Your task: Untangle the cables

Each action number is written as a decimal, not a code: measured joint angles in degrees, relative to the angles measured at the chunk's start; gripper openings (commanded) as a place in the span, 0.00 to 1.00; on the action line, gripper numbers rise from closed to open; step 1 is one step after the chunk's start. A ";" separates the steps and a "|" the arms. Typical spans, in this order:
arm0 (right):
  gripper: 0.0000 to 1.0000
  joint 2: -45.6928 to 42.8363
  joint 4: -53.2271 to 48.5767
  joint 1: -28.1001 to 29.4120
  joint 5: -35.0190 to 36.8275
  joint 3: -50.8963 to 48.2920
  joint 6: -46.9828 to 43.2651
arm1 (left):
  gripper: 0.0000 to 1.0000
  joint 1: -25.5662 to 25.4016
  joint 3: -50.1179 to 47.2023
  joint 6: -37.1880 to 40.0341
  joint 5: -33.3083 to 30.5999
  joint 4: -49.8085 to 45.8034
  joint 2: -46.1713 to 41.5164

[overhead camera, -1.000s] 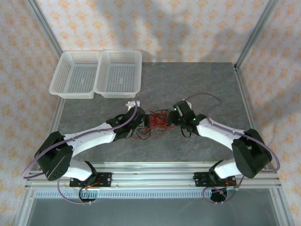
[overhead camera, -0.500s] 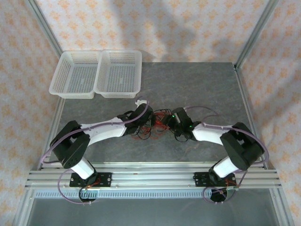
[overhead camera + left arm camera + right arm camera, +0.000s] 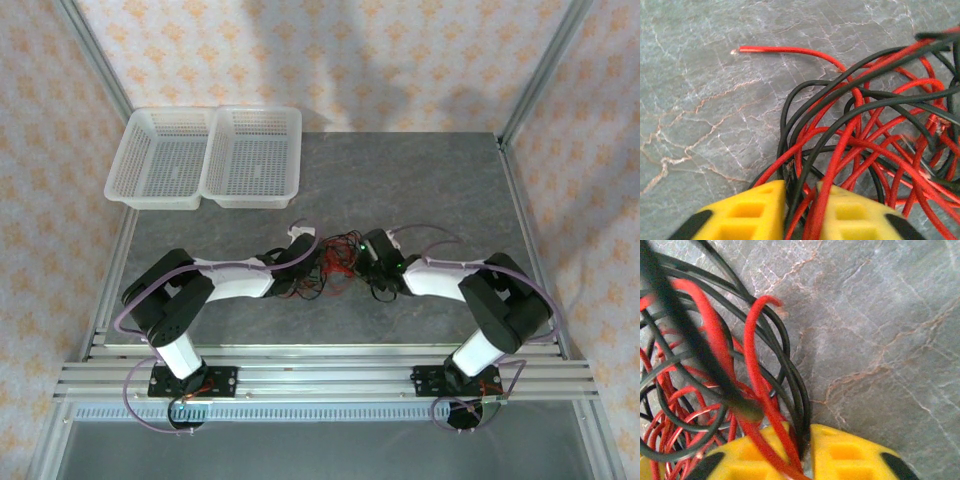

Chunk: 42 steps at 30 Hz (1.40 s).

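Your cables (image 3: 336, 266) lie as one knot of thin red and black wires near the middle of the grey stone-patterned table (image 3: 420, 180), a little toward the near side. Both arms reach in to it, one from each side. From above, you see the left gripper (image 3: 316, 258) at the left edge of the knot and the right gripper (image 3: 358, 254) at its right edge, with the wires between them.

In the left wrist view, your left gripper (image 3: 801, 195) has its yellow fingers (image 3: 757, 212) drawn in to a narrow slit. A few red and black strands run down through that slit and are pinched there. The rest of the cables (image 3: 865, 125) spread to the right of this picture in crossed loops on the table. One red strand (image 3: 790, 50) leaves the knot alone and ends loose on the bare stone.

In the right wrist view, your right gripper (image 3: 806, 442) is likewise nearly closed. Its yellow fingers (image 3: 850, 452) are clamped on black strands and at least one red one that pass into the gap. The cables (image 3: 715, 365) pile up on the left of this picture. A red loop (image 3: 760, 302) arches beyond the fingers, and a blurred dark strand crosses close to the lens.

The left basket (image 3: 160, 160) and the right basket (image 3: 252, 152), both white mesh, stand side by side at the far left of the table, well apart from the knot.
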 measured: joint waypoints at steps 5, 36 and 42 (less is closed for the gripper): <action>0.02 1.40 -5.11 0.70 2.93 3.98 -8.31 | 0.00 0.02 -0.15 -0.44 -2.75 -0.17 0.00; 0.66 -13.88 -19.02 -8.50 11.26 6.43 -31.78 | 0.74 -8.33 17.73 -7.32 -13.94 -25.92 -2.08; 0.70 -12.68 -16.24 -8.52 3.76 5.22 -29.05 | 1.00 -9.09 19.23 -9.97 -11.89 -28.76 4.09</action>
